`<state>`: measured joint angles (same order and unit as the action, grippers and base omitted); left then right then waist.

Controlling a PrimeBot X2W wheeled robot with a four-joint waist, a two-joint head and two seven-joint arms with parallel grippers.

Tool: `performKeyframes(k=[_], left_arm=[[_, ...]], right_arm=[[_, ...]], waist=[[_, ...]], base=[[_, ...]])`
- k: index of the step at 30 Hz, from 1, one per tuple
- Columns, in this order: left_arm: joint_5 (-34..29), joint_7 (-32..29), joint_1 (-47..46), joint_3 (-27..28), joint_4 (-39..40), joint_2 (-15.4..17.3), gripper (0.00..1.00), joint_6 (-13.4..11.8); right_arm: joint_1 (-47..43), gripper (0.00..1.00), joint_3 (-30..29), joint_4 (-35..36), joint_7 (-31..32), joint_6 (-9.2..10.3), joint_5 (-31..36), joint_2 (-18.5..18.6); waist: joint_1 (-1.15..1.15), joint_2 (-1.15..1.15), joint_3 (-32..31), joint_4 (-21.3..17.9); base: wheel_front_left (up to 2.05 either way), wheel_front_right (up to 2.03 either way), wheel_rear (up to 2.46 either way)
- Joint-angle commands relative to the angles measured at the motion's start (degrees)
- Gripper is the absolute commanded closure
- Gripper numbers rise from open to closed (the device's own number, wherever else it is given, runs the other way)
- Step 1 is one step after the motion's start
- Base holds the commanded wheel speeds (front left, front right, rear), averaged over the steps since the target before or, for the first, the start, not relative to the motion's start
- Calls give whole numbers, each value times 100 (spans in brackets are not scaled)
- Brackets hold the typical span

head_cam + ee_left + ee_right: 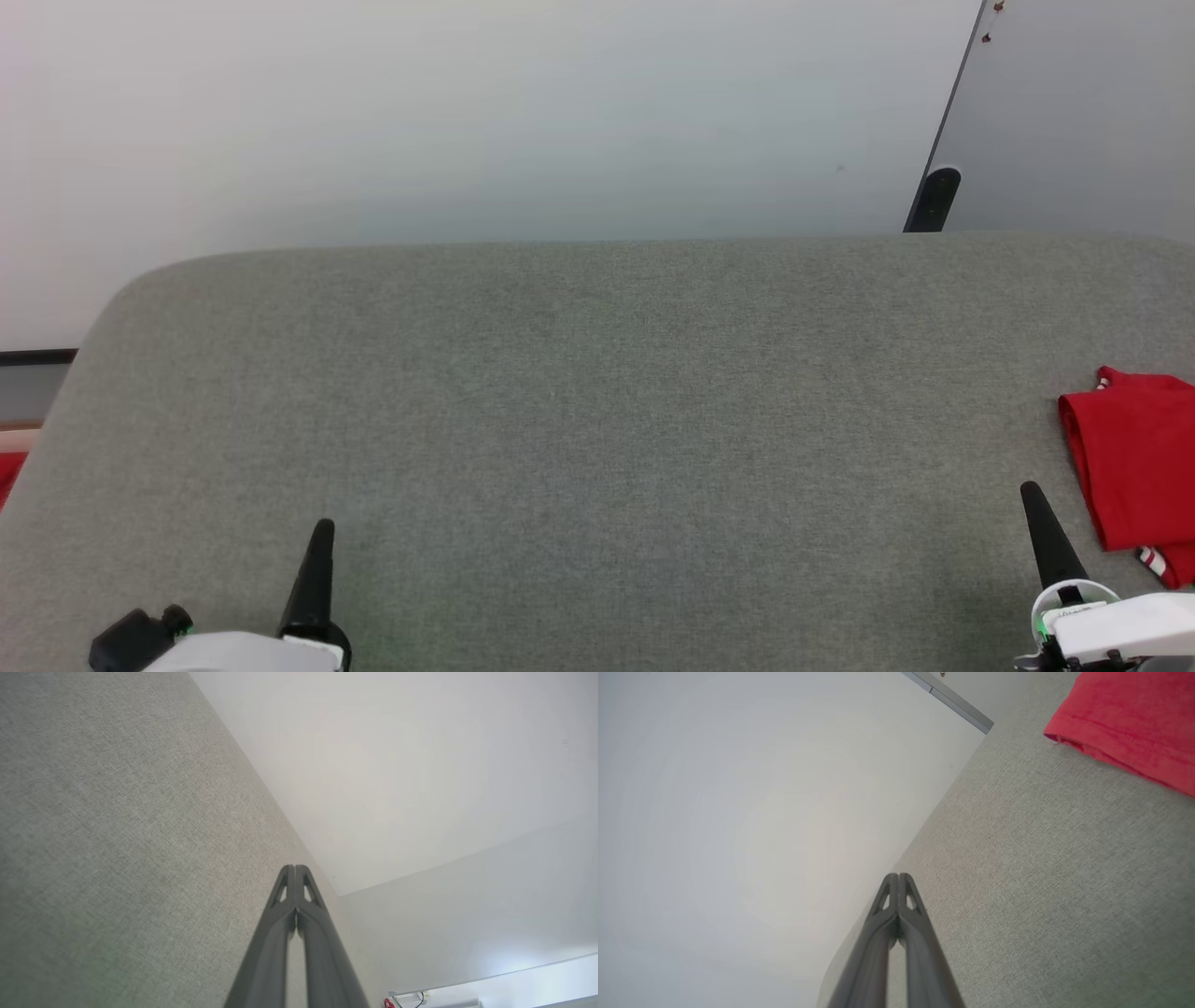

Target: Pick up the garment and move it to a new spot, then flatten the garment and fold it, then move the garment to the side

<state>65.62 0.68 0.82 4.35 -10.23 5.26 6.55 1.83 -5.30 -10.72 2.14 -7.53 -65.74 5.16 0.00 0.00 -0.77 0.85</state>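
Seeing the garment [1134, 467] folded at the table's [597, 420] right edge, I judge it soft and light; I'd pinch its hemmed edge. Left gripper [323, 528] and right gripper [1029, 490] sit closed, empty.

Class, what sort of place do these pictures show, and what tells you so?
Probably an indoor robot test room: a grey fabric-covered surface before a bare pale wall, with a red garment at its right side.

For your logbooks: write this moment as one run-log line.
garment: lies far right on grey surface, unheld | left gripper: shut, empty | right gripper: shut, empty
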Motion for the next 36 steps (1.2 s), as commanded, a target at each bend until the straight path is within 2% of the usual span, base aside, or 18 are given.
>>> performKeyframes(k=[1, 36], left_arm=[[172, -37, -146, 35, 22, -5, 100, 37], [1722, -469, -516, 159, -235, -153, 100, 80]], right_arm=[[133, 100, -35, 23, 31, 3, -167, -1], [356, 100, -95, -198, 290, 6, -1719, -146]], waist=[[0, 0, 3, -2], [0, 0, 54, -48]], base=[[0, 0, 0], [0, 0, 0]])
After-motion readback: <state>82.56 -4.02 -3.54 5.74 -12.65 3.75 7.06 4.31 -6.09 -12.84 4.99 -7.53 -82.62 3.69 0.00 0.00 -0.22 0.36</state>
